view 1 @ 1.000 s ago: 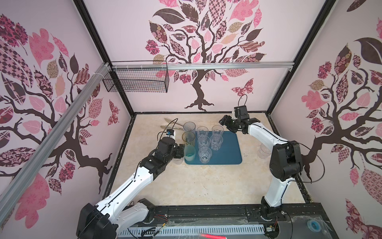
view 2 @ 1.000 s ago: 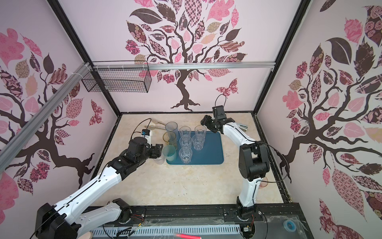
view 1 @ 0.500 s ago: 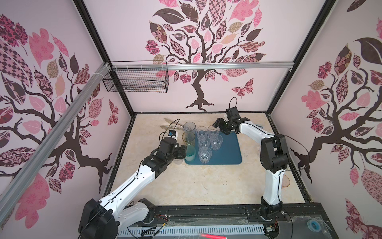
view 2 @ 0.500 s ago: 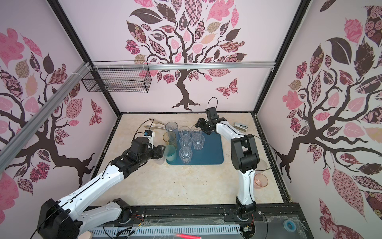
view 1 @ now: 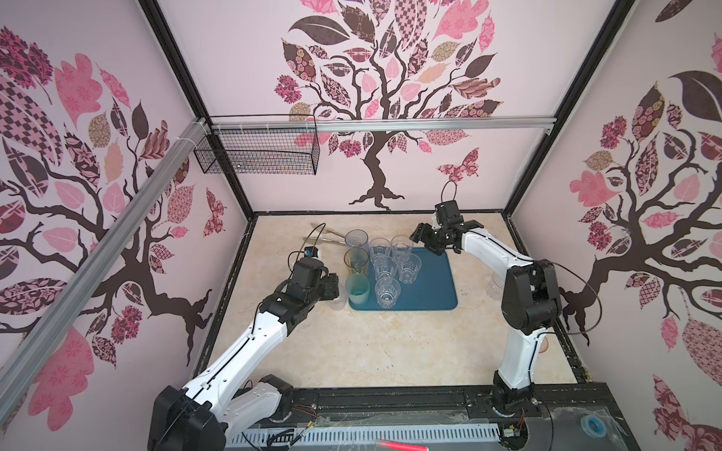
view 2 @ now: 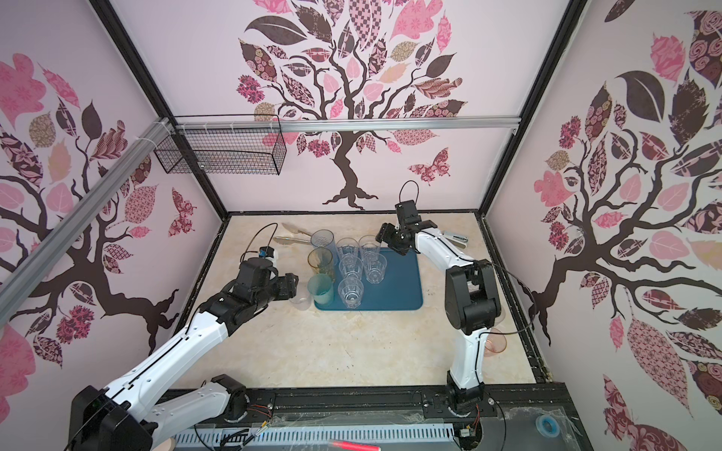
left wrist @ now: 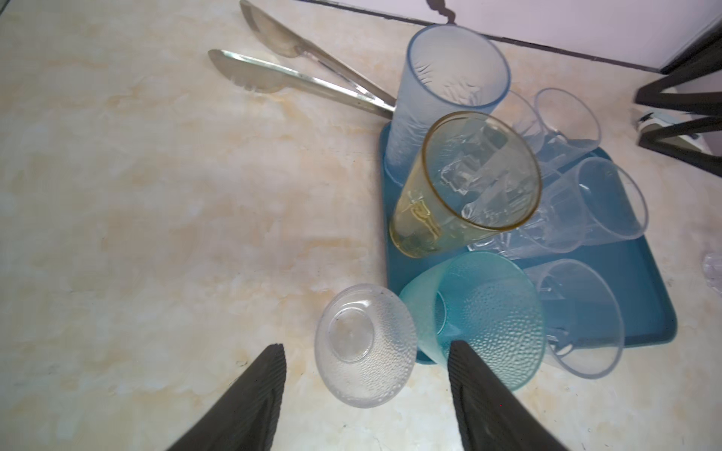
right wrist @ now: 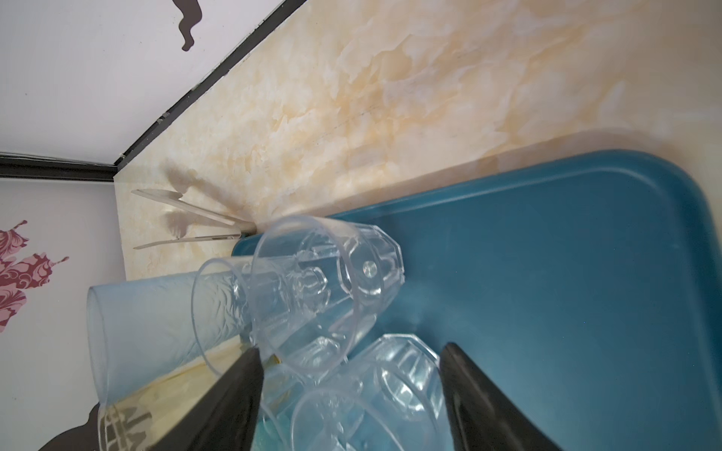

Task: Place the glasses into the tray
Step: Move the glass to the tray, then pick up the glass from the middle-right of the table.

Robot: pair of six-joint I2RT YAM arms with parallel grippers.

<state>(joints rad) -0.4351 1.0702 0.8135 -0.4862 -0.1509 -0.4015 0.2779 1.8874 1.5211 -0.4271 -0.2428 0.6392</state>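
The teal-blue tray [view 1: 429,289] lies mid-table. On its left half stand several glasses: a blue-grey one [view 1: 356,239], an amber one [view 1: 356,261], a teal one [view 1: 357,289] and clear faceted ones [view 1: 390,265]. My left gripper [view 1: 332,288] is open just left of the tray. A small clear dimpled glass [left wrist: 365,345] stands on the table just ahead of its fingers [left wrist: 269,375], beside the teal glass [left wrist: 480,312]. My right gripper [view 1: 426,241] hovers open over the tray's back edge, and clear glasses [right wrist: 324,289] show between and ahead of its fingers [right wrist: 465,378], ungripped.
Metal tongs [view 1: 328,234] lie behind the tray's left end. A white stapler [view 2: 455,238] sits at the back right. Another clear glass [view 1: 495,285] and a pinkish one [view 2: 495,343] stand by the right arm. A wire basket [view 1: 258,154] hangs on the back wall.
The right gripper swung left toward the clear glasses at the tray's back, then eased most of the way back. The left gripper has hardly moved.
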